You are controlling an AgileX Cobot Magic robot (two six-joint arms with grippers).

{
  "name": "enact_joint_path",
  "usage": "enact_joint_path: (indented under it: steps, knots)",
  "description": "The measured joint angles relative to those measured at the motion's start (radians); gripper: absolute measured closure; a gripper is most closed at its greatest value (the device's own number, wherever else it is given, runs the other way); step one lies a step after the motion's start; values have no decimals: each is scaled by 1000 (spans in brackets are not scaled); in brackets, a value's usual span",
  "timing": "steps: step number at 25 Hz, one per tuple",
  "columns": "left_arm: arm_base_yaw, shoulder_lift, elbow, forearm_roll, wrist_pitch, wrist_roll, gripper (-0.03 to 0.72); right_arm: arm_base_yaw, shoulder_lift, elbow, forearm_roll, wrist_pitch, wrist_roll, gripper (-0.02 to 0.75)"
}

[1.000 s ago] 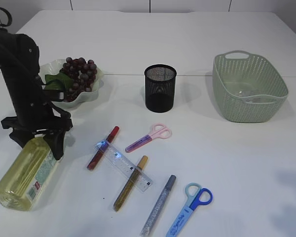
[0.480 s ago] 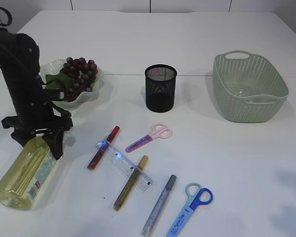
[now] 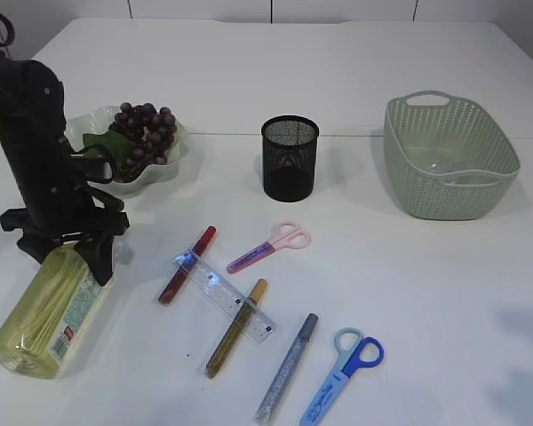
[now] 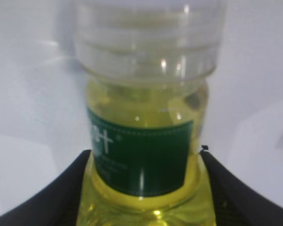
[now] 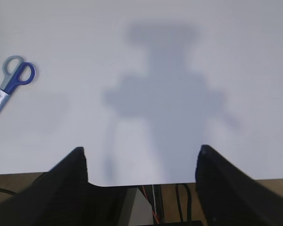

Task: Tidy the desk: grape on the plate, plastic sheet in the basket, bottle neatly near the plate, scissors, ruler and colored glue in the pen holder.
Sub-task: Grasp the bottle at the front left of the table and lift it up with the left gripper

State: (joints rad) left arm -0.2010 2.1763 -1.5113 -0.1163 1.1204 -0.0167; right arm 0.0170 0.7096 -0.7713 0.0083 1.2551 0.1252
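A bottle of yellow liquid (image 3: 49, 306) lies on its side at the front left, base toward the front. My left gripper (image 3: 67, 248) is shut on its upper end; the left wrist view shows both jaws (image 4: 144, 155) against the bottle (image 4: 146, 117). Grapes (image 3: 142, 129) lie on the pale green plate (image 3: 164, 169) behind. The black mesh pen holder (image 3: 290, 158) stands mid-table. Pink scissors (image 3: 271, 246), a clear ruler (image 3: 222, 295), red (image 3: 186, 264), gold (image 3: 235, 327) and silver (image 3: 286, 367) glue pens and blue scissors (image 3: 342, 377) lie in front. My right gripper (image 5: 140, 153) is open and empty.
A green basket (image 3: 449, 155) stands at the back right, with something clear glinting inside. The right gripper hangs over the table's front edge, with the blue scissors (image 5: 12, 77) to its far left. The ruler lies across the red and gold glue pens.
My left gripper has closed on the bottle's upper end. Nothing else moved.
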Motion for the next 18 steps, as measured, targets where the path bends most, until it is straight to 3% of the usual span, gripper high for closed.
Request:
enact_joint_path:
  steps: [12, 18]
  knots:
    - [0, -279, 358, 7, -303, -2, 258, 0, 0, 0, 0, 0, 0, 186]
    - [0, -377, 386, 14, -383, -2, 259, 0, 0, 0, 6, 0, 0, 188]
